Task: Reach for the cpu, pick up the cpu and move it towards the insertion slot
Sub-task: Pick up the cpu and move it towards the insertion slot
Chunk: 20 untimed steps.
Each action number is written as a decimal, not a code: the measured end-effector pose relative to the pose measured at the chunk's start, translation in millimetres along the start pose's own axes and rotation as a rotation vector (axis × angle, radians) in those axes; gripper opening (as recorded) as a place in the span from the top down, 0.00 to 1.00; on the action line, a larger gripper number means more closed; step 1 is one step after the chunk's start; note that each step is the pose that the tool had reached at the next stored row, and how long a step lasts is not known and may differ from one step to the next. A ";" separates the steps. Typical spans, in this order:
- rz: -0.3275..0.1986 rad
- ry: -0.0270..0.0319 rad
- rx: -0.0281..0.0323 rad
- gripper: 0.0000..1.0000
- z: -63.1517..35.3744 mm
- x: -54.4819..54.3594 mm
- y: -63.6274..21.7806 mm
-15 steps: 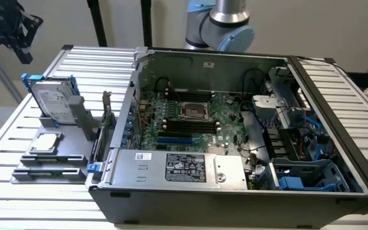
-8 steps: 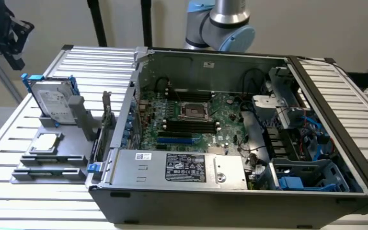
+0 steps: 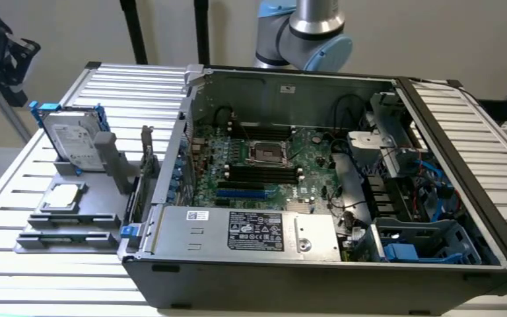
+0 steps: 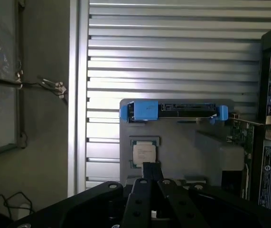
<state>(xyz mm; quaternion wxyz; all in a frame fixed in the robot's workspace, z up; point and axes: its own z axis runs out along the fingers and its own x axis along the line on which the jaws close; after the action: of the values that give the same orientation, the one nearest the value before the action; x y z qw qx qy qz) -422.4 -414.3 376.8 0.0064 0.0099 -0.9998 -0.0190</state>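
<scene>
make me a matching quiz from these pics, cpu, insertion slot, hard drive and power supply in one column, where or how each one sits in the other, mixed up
Column one
1. cpu
2. insertion slot
3. hard drive
4. power supply

Column two
A. standing on edge, held in a blue bracket
B. inside the case, on the green board
C. lying flat on the grey holder, outside the case
D. silver labelled box inside the case, along its near wall

Pairs: 1-C, 2-B, 3-A, 4-D
</scene>
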 end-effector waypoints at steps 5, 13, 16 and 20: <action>-0.007 0.0014 0.0023 0.89 2.4 0.1 -6.2; -0.023 0.0013 0.0058 0.89 8.7 0.1 -11.1; -0.023 0.0002 0.0059 0.89 10.9 0.0 -11.6; -0.023 0.0000 0.0059 0.89 11.2 0.1 -11.7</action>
<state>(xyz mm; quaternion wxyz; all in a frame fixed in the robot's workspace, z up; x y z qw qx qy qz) -422.4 -425.6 365.1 0.0061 0.0215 -0.9996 -0.0161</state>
